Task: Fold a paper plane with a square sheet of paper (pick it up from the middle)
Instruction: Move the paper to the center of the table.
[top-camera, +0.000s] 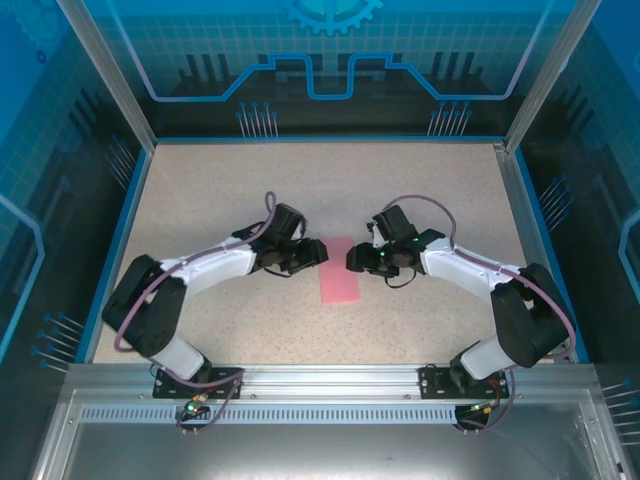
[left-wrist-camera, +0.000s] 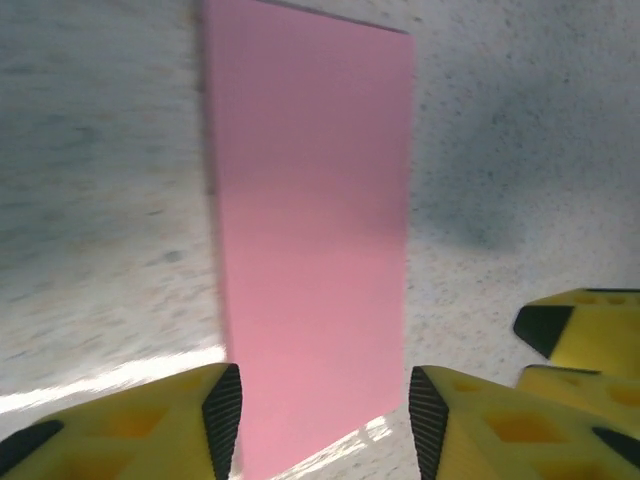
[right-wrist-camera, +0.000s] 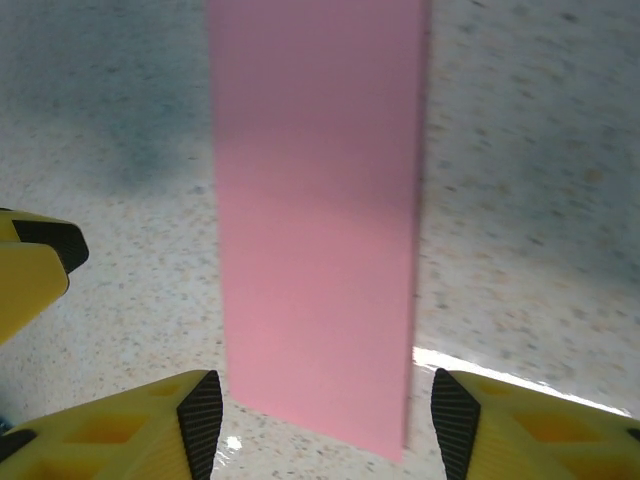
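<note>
Square sheet of paper (top-camera: 338, 272): apparently halved, table (top-camera: 300, 180) centre; dart folds remain.
Left gripper (left-wrist-camera: 325, 405) and right gripper (right-wrist-camera: 322, 410) straddle it, jaws apart.

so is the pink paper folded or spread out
Folded in half, apparently: the pink paper lies as a narrow rectangle, not a square.

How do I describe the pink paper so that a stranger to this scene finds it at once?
Start from the speckled beige table. Near its middle the left gripper and the right gripper face each other, and the pink paper lies flat between them. It is a narrow rectangle, the only pink thing.
</note>
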